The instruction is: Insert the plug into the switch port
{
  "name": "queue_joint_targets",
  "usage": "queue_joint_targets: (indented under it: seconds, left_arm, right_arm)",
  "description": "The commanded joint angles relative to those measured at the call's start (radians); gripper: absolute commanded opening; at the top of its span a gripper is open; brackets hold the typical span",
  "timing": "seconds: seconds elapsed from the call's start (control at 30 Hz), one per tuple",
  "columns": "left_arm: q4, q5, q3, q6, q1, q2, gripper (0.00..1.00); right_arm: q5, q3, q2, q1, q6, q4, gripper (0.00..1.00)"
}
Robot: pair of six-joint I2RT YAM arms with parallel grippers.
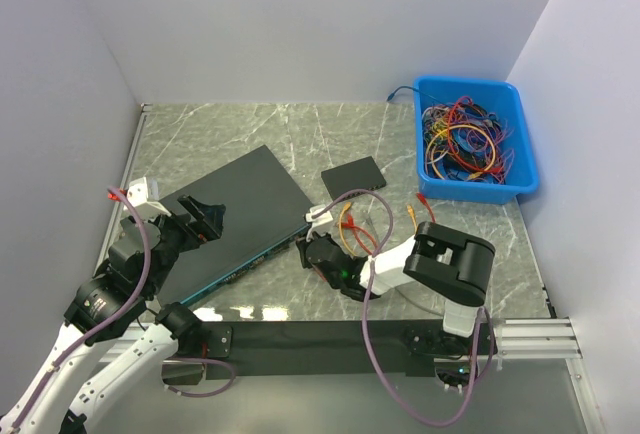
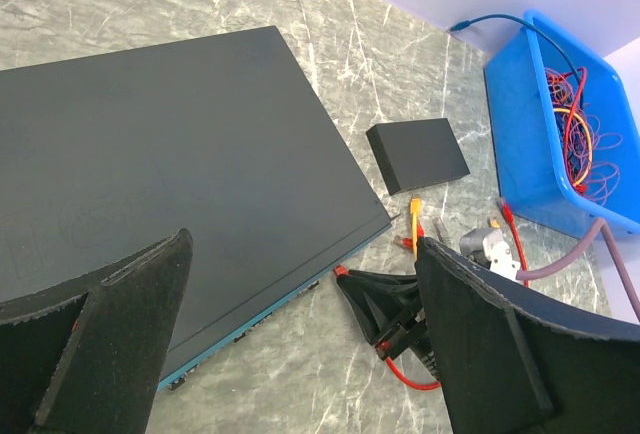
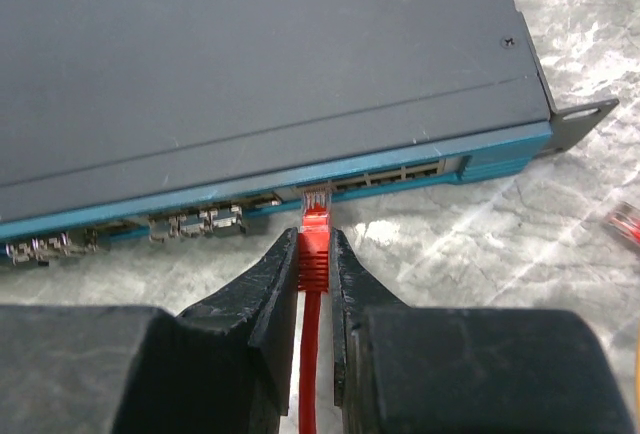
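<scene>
The switch (image 1: 250, 209) is a flat dark box with a teal front strip of ports (image 3: 390, 176), lying slantwise on the marble table. My right gripper (image 3: 315, 239) is shut on the red plug (image 3: 316, 216), just behind its clear tip. That tip sits right at a port opening in the teal strip; how deep it reaches I cannot tell. From above, the right gripper (image 1: 312, 249) is at the switch's right front corner. In the left wrist view the same plug (image 2: 341, 272) shows by the teal edge. My left gripper (image 1: 205, 216) hovers open over the switch's left part, holding nothing.
A blue bin (image 1: 478, 192) full of coloured cables stands at the back right. A small black box (image 1: 354, 176) lies behind the switch's right corner. Loose cables with orange and red plugs (image 1: 416, 210) lie between the bin and my right arm.
</scene>
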Motion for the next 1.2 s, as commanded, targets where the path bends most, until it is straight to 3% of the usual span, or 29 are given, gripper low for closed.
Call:
queue_joint_targets:
  seconds: [0.0,0.3,0.57,1.07,1.1,1.13,1.17]
  left_arm:
    - [0.020,0.004,0.005,0.016,0.002,0.008,0.99]
    - [0.021,0.004,0.003,0.016,0.002,0.007,0.99]
    - [0.020,0.004,0.005,0.016,0.002,0.008,0.99]
    - [0.020,0.006,0.003,0.017,0.002,0.013,0.99]
    - [0.021,0.006,0.003,0.017,0.002,0.016,0.99]
    - [0.018,0.007,0.005,0.017,0.002,0.019,0.99]
    - [0.020,0.007,0.005,0.017,0.002,0.017,0.99]
  right_arm:
    - [0.033,0.046,0.012,-0.010,0.023,0.105,0.00]
    - [0.052,0.036,0.015,-0.010,0.020,0.140,0.00]
    - [0.012,0.027,0.110,-0.022,0.003,0.287,0.00]
    - [-0.080,0.107,0.145,-0.057,-0.031,0.258,0.01]
    - [-0.083,0.119,0.145,-0.059,-0.032,0.240,0.07]
    - [-0.086,0.127,0.145,-0.059,-0.037,0.226,0.23]
    - [-0.088,0.135,0.142,-0.056,-0.040,0.203,0.33]
